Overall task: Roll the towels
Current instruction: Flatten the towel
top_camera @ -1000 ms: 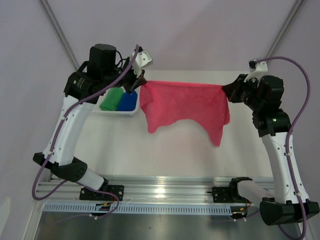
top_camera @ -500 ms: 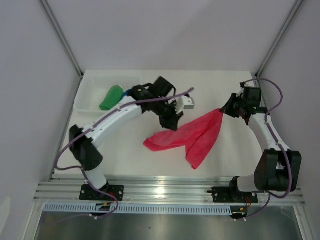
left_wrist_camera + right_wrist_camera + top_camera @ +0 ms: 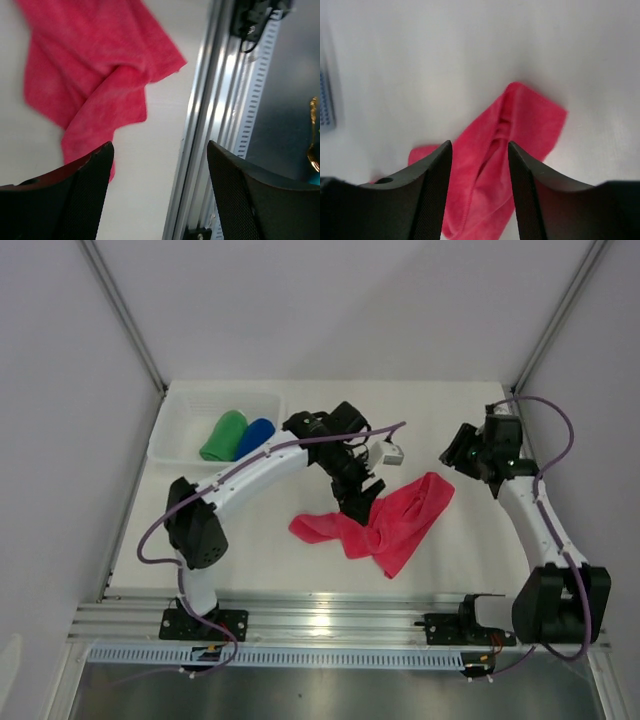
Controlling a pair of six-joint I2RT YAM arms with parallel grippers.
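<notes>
white basket (image 3: 172,432), pale table (image 3: 425,408), metal rail (image 3: 330,621)

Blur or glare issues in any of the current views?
Left wrist: pink towel soft and smeared, glare streak on the aluminium rail. Right wrist: fingers underexposed, table nearly featureless. Top external: sharp, evenly lit, glare only on that rail.

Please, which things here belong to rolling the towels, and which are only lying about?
For the job: pink-red towel, crumpled on the table; green towel and blue towel, both rolled, in the white basket; the basket itself.
Only lying about: aluminium rail.
</notes>
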